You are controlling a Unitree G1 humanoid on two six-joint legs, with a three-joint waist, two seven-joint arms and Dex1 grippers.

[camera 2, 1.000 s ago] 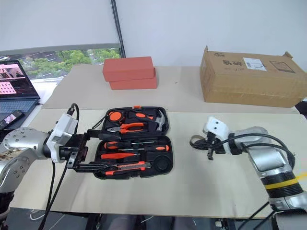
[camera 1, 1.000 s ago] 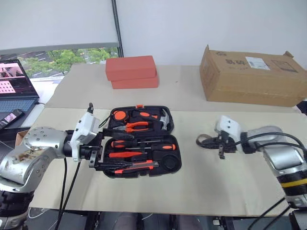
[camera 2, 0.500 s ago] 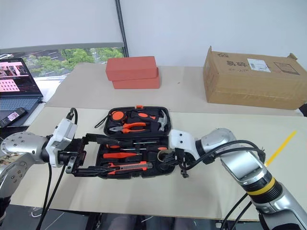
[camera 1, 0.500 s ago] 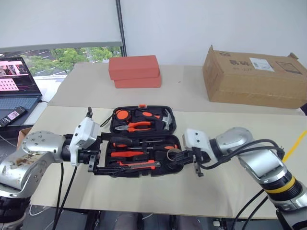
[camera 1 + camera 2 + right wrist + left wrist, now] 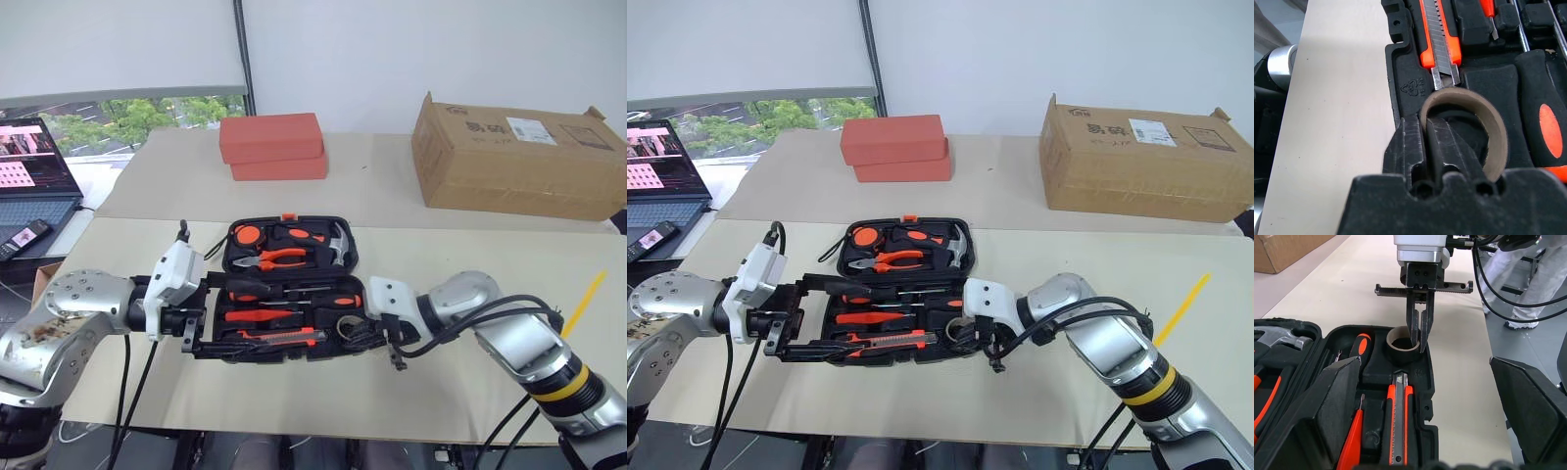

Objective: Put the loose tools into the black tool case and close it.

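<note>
Head views: the black tool case (image 5: 289, 294) lies open on the worktop (image 5: 460, 372), screwdrivers already seated in its near half. The left claw (image 5: 801, 313) stands spread wide at the case's left edge, holding nothing. The right claw (image 5: 978, 338) reaches into the case's right corner.

Left wrist view: the tape ring (image 5: 1403, 345) stands in its round pocket, the right claw's fingers straddling its wall, one inside, one outside.

Right wrist view: those fingers (image 5: 1415, 147) sit nearly together on the ring's thin wall. The ring looks light, stiff cardboard, easily crushed; the wall is the natural hold, gently. The case looks rigid, so its far half seems best pushed over by its edge.
</note>
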